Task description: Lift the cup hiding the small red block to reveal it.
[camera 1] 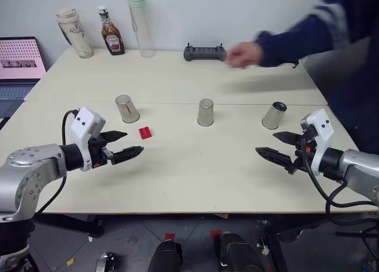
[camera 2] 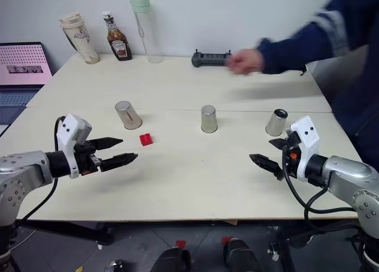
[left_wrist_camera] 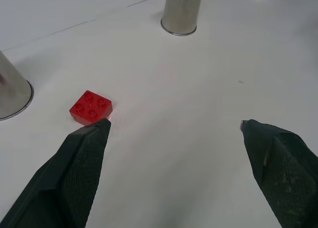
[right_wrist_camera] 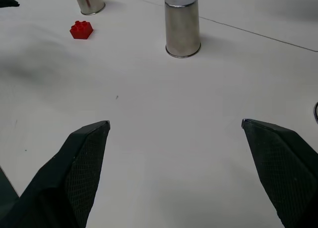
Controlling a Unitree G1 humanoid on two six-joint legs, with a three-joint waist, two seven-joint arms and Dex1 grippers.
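Three shiny steel cups stand upside down in a row across the middle of my pale worktop [camera 1: 195, 177]. The left cup [camera 1: 127, 108] is nearest to the small red block [camera 1: 145, 133]. The block lies out in the open on the worktop, just beside that cup and not touching it. The block has little round bumps on top. The middle cup [camera 1: 205, 112] stands well apart from the block. The right cup [camera 1: 274, 115] is further off, near my right arm.

My left claw [camera 1: 127, 145] hangs over the worktop just in front of the red block. Its two black fingers are spread wide and hold nothing. Neither fingertip [left_wrist_camera: 94, 131] touches the block.

My right claw [camera 1: 275, 146] hangs near the right cup. Its fingers are spread wide too, and it is empty.

At the far side of the worktop stand a tan travel mug [camera 1: 74, 32], a brown sauce bottle [camera 1: 111, 34] and a tall clear bottle [camera 1: 140, 23] with a green cap. A dark game controller [camera 1: 204, 52] lies there too. A person's hand [camera 1: 244, 54] in a dark blue sleeve reaches over the far side near the controller. A laptop [camera 1: 21, 61] with a pink screen sits off to the left.
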